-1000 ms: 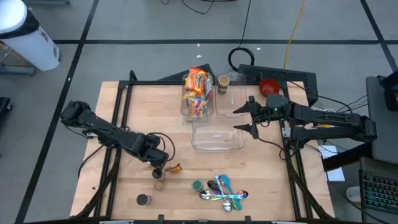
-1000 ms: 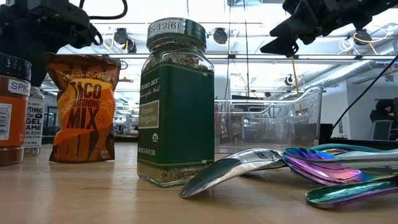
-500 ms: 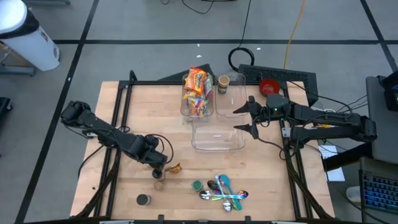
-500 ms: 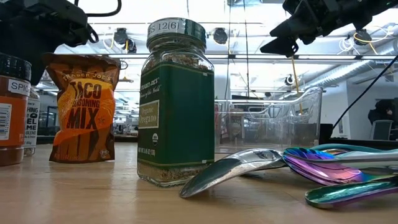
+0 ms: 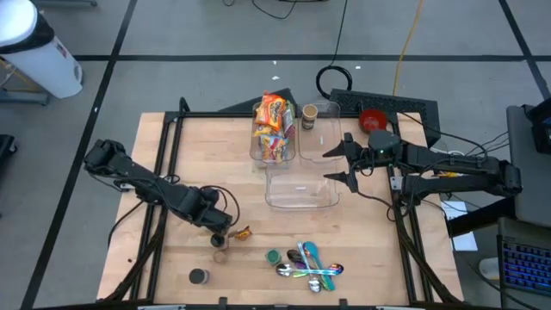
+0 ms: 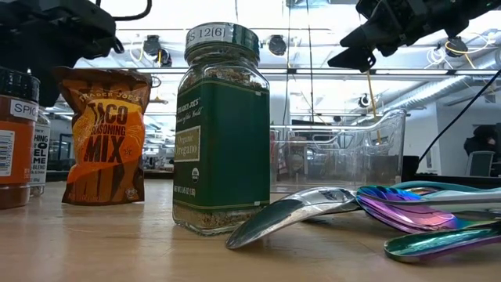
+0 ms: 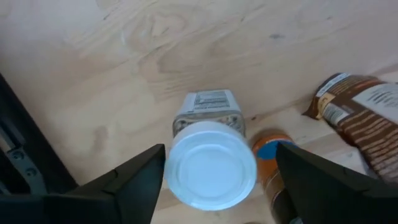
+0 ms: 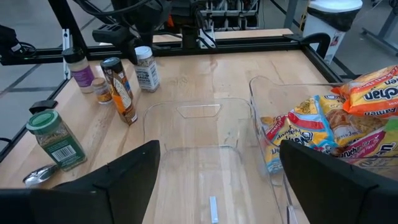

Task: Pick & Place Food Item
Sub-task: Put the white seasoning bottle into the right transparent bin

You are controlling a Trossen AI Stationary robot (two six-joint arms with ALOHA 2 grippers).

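A spice jar with a white lid (image 7: 211, 171) stands upright on the wooden table (image 5: 198, 155), near its front left. My left gripper (image 7: 221, 148) (image 5: 219, 226) points straight down over it, open, one finger on either side of the lid without touching it. Beside the jar stand an orange spice jar (image 7: 272, 151) and a taco seasoning pouch (image 7: 360, 118) (image 6: 102, 137). A green oregano jar (image 6: 223, 129) (image 5: 272, 257) stands further right. My right gripper (image 5: 338, 164) (image 8: 217, 186) hovers open at the right edge of an empty clear bin (image 5: 301, 188).
A second clear bin (image 5: 274, 129), full of snack packets, stands behind the empty one. Several shiny spoons (image 5: 310, 269) lie at the front edge, right of the oregano jar. A dark-lidded jar (image 5: 199, 276) stands at the front left. Black frame rails (image 5: 164, 164) run along both table sides.
My left gripper has rolled a little about its downward-pointing line, staying above the white-lidded jar. That jar has shifted slightly; the other jars, the pouch and my right gripper have kept still.
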